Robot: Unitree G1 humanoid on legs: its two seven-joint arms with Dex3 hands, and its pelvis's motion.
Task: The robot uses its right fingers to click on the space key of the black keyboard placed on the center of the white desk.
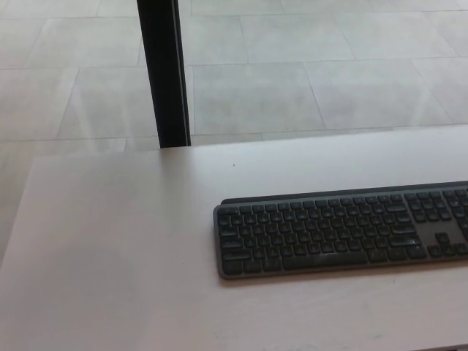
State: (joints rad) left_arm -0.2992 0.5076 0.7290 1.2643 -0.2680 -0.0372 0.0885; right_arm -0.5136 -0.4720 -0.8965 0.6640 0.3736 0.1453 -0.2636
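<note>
A black keyboard point(340, 232) lies flat on the white desk point(117, 248), right of the middle of the head view, and its right end runs off the picture's right edge. Its long space key point(325, 260) sits in the nearest row of keys. Neither of my hands nor any arm shows in this view.
A black vertical post point(164, 73) stands just behind the desk's far edge at the upper left. Beyond the desk lies a pale tiled floor point(292, 80). The desk's left edge slants down the picture's left side.
</note>
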